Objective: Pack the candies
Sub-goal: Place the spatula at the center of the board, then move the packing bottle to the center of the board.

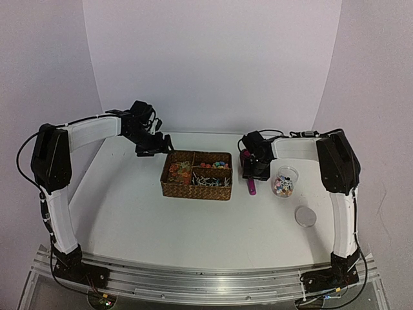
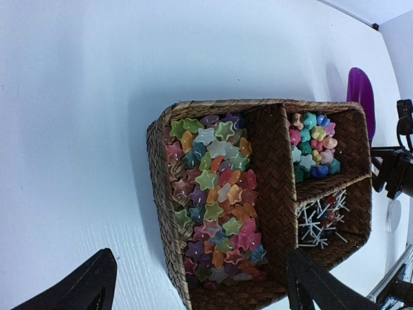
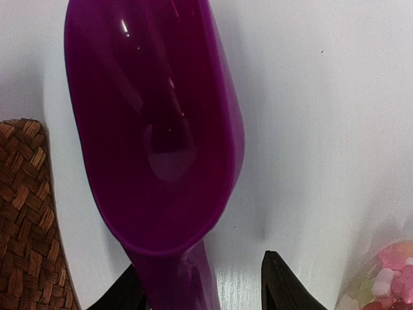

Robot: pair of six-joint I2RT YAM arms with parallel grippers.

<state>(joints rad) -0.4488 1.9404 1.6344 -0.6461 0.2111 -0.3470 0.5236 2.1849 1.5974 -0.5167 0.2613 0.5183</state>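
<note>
**Scoop down on the table, both grippers let go**

The right gripper [image 1: 253, 172] hangs over the handle of the purple scoop [image 3: 155, 129], jaws released either side of it. The scoop lies on the table [image 1: 129, 206] between the basket [image 1: 193, 194] and the cup [image 1: 284, 172], which holds the candies [image 1: 282, 187]. The left gripper [image 1: 155, 147] hovers spread wide by the basket's far left corner. A lid [image 1: 306, 216] lies near the cup

Candies [image 3: 395, 274] cropped at frame corner
</note>
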